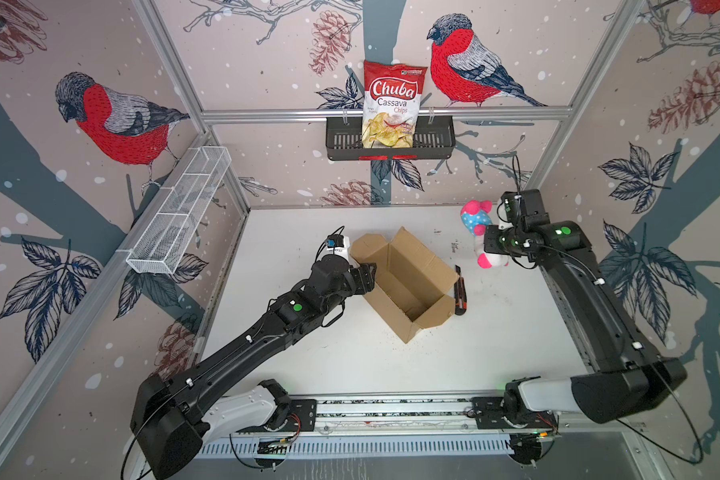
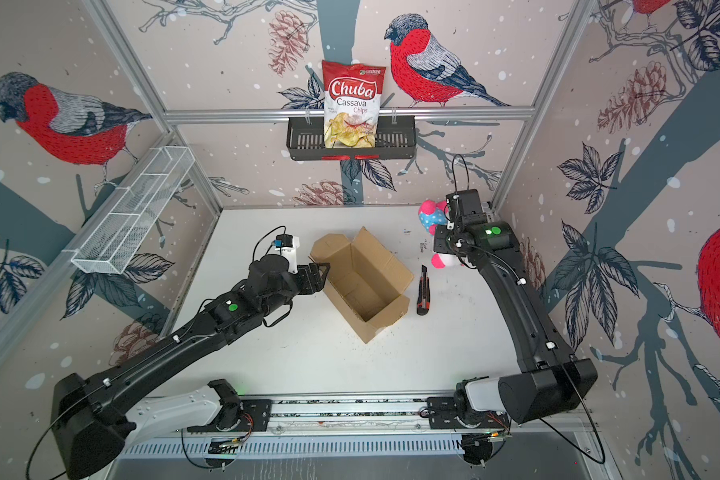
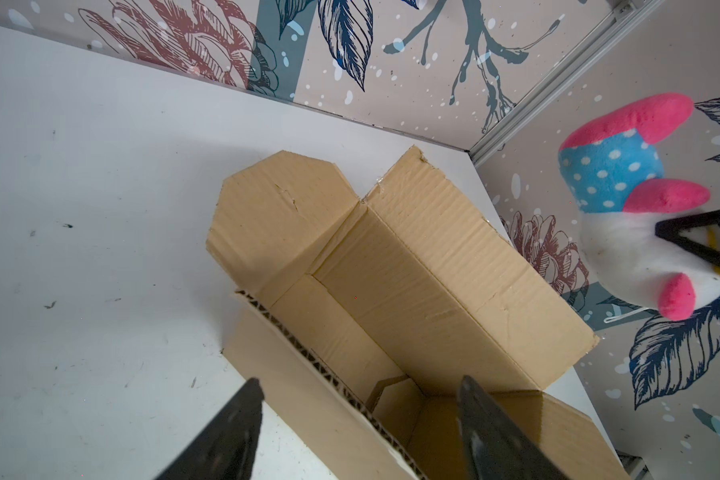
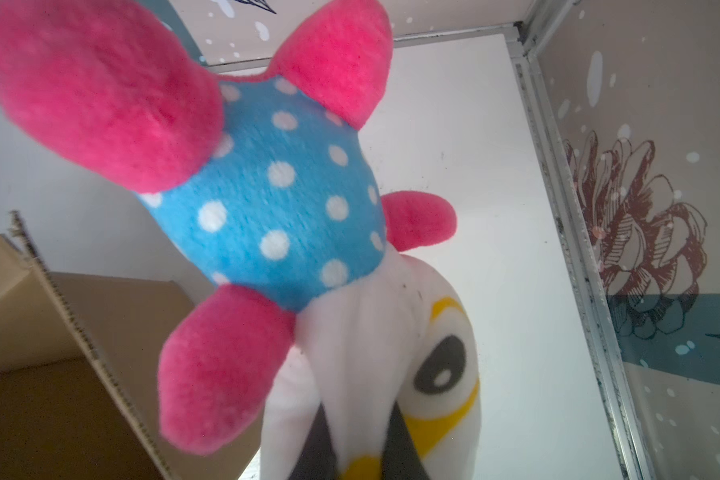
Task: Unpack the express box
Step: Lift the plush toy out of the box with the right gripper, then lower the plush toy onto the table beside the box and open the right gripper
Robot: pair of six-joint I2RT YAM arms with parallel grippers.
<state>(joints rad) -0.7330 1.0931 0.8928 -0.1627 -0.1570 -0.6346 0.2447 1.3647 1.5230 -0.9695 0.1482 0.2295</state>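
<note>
Clamping plush toy (image 4: pixel 267 187), right tool (image 4: pixel 358 438) near express box (image 1: pixel 412 266)

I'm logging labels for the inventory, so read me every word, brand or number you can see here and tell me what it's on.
"Chuba": chip bag in the black wall basket.
"Cassava": same bag, below it.
"Chips": same bag, lower still.
The bag's small print and green corner logo are too small to read.
No text visible on the express box, utility knife or plush toy.

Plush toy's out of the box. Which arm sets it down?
Right. The right gripper is shut on the plush toy, clear of the express box; the left gripper is open above the box wall.
</note>
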